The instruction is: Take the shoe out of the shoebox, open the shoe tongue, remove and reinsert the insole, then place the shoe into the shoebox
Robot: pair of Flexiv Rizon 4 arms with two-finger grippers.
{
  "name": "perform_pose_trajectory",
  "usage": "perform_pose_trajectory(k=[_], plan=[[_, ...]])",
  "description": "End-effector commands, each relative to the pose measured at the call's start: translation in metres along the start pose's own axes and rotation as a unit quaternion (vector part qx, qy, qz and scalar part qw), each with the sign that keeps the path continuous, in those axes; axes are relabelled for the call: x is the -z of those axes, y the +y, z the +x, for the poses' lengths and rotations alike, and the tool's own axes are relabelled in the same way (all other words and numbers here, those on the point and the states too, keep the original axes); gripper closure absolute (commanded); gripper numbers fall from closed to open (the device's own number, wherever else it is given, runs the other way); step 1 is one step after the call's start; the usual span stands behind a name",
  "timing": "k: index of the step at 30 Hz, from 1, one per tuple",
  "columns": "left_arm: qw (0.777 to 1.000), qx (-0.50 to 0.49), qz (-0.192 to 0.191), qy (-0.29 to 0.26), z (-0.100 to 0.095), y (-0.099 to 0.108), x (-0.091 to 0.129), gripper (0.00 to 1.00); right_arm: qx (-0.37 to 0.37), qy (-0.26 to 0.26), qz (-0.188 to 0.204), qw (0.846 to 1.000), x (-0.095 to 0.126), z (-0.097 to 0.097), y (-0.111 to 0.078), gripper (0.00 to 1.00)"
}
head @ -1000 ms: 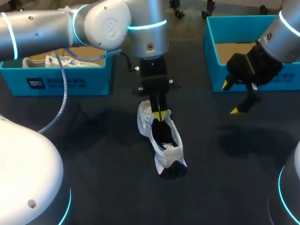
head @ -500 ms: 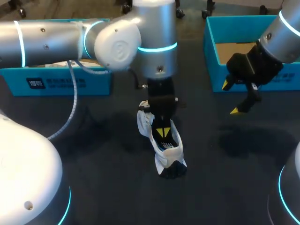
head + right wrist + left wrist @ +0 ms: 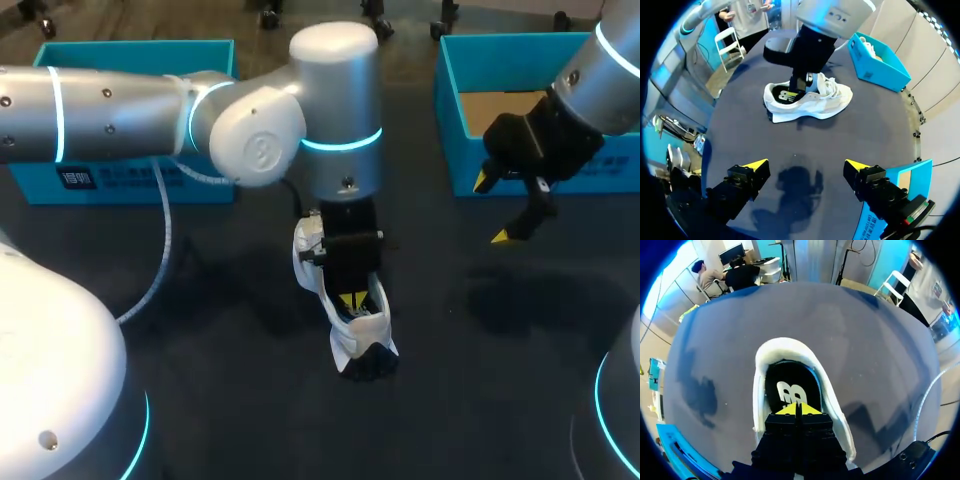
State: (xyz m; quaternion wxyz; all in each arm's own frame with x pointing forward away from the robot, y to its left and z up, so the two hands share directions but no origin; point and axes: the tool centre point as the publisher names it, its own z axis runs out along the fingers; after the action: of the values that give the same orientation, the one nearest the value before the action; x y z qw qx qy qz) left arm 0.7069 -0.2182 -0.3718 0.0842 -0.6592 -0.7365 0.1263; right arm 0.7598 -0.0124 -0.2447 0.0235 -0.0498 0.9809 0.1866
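A white shoe (image 3: 352, 340) lies on the dark table at the middle, heel toward the front edge. Its black insole (image 3: 790, 382) with a white logo lies inside the white collar (image 3: 761, 390). My left gripper (image 3: 350, 299) points down into the shoe's opening. Its yellow tips (image 3: 797, 409) are shut together just over the insole, with nothing seen between them. My right gripper (image 3: 493, 210) hangs open above the table to the right, in front of the right shoebox (image 3: 452, 120). From the right wrist, the shoe (image 3: 827, 102) is ahead of the open right gripper (image 3: 805, 166), with the left arm (image 3: 810, 45) standing in it.
A second blue shoebox (image 3: 130, 180) stands at the back left, partly behind my left arm; in the right wrist view this box (image 3: 880, 65) holds another white shoe. The right shoebox shows a bare cardboard floor.
My left gripper has moved forward along the shoe and down into its opening, from the tongue toward the heel. The right arm has kept still.
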Motion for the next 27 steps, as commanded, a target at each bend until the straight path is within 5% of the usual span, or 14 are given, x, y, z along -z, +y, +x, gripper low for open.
perform_pose_trajectory(k=[1,14,27], plan=[[1.0,0.008,-0.006,-0.003,-0.001,-0.001,-0.012,1.0,0.0,-0.001,0.001,1.0,-0.001,0.001,0.0,0.0],[0.999,-0.03,0.01,-0.021,-0.004,-0.019,0.021,1.0,0.0,-0.001,0.001,1.0,-0.001,0.001,0.0,0.0],[0.999,-0.044,0.024,-0.017,-0.015,-0.028,-0.003,1.0,0.0,-0.001,0.001,1.0,-0.001,0.001,0.0,0.0]])
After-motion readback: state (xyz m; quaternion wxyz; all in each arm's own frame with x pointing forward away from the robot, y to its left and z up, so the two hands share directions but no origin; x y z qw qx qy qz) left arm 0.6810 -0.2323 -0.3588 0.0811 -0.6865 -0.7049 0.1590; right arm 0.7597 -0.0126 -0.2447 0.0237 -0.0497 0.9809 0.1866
